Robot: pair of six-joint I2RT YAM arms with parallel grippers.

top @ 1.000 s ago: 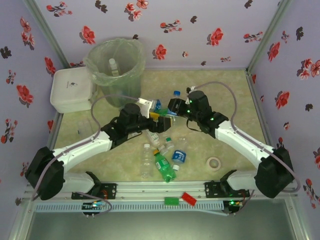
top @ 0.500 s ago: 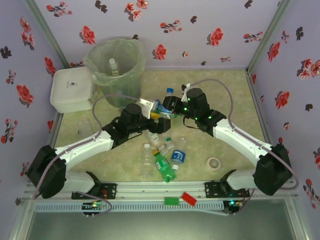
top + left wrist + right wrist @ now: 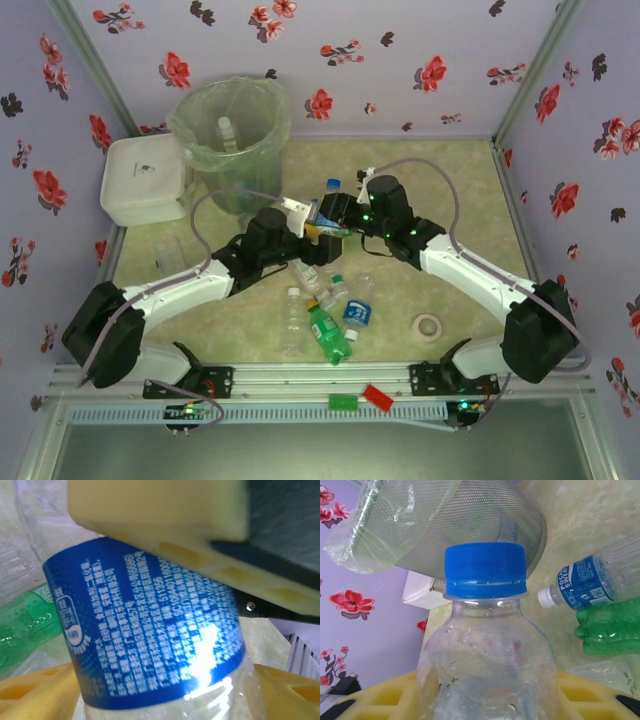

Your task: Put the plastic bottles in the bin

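Observation:
My left gripper (image 3: 309,229) is shut on a clear bottle with a dark blue label (image 3: 150,630), which sits between its yellow fingers (image 3: 35,692). My right gripper (image 3: 340,209) is right beside it, shut on a clear bottle with a blue cap (image 3: 485,630), held upright; its cap (image 3: 331,184) points toward the bin. The bin (image 3: 230,125), grey-green with a clear bag, stands at the back left with one bottle (image 3: 228,133) inside. More bottles lie on the table below the grippers, among them a green one (image 3: 328,333) and a blue-labelled one (image 3: 358,312).
A white lidded box (image 3: 145,178) sits left of the bin. A tape roll (image 3: 430,326) lies at the right front. Red (image 3: 377,397) and green (image 3: 343,402) blocks rest on the front rail. The two grippers are almost touching at mid-table.
My right gripper has carried the blue-capped bottle left and a little back, closing in on the left gripper. The left gripper has stayed in place with its bottle.

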